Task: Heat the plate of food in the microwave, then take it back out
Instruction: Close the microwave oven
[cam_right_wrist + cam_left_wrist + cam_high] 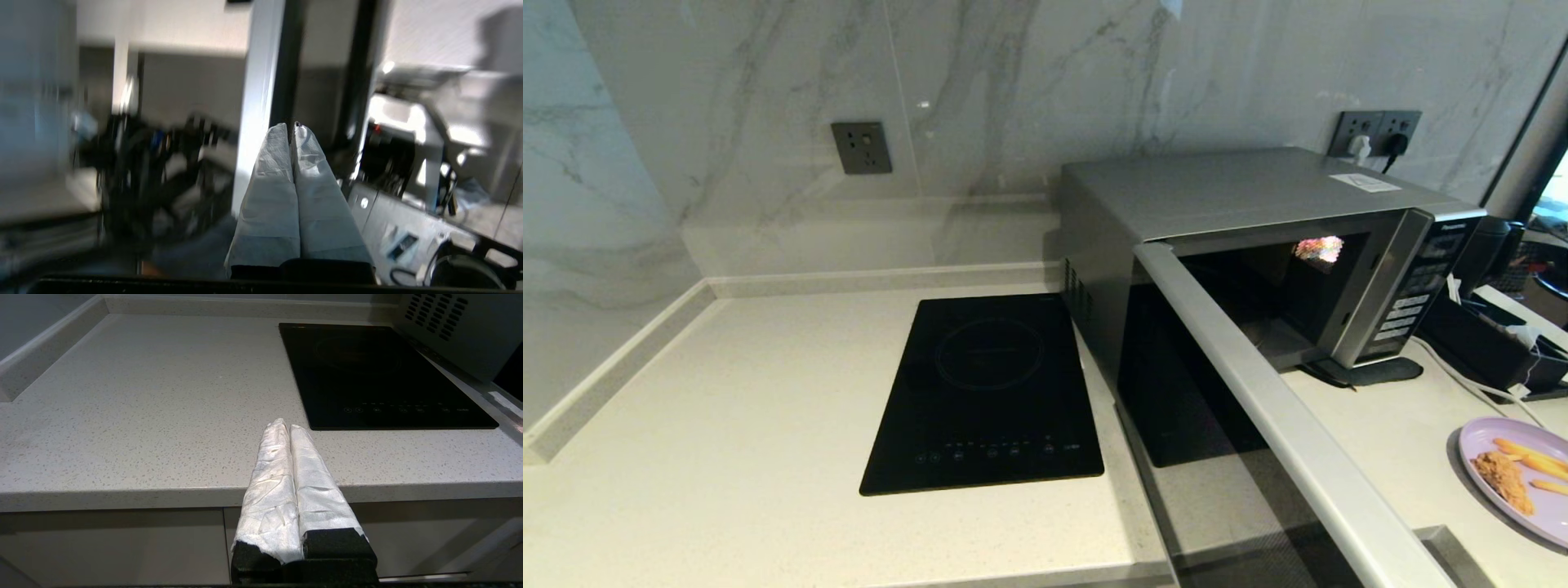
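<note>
On the counter (727,392), at its right edge in the head view, lies the plate of food (1515,478), well in front of the microwave (1258,245), whose door (1290,425) stands open toward the robot. A black hob (988,392) is set in the counter just left of the microwave. The left gripper (290,426) rests at the counter's front edge, fingers (271,473) together, far from the plate. The right gripper (292,128) has its fingers together and empty; no plate shows near it.
</note>
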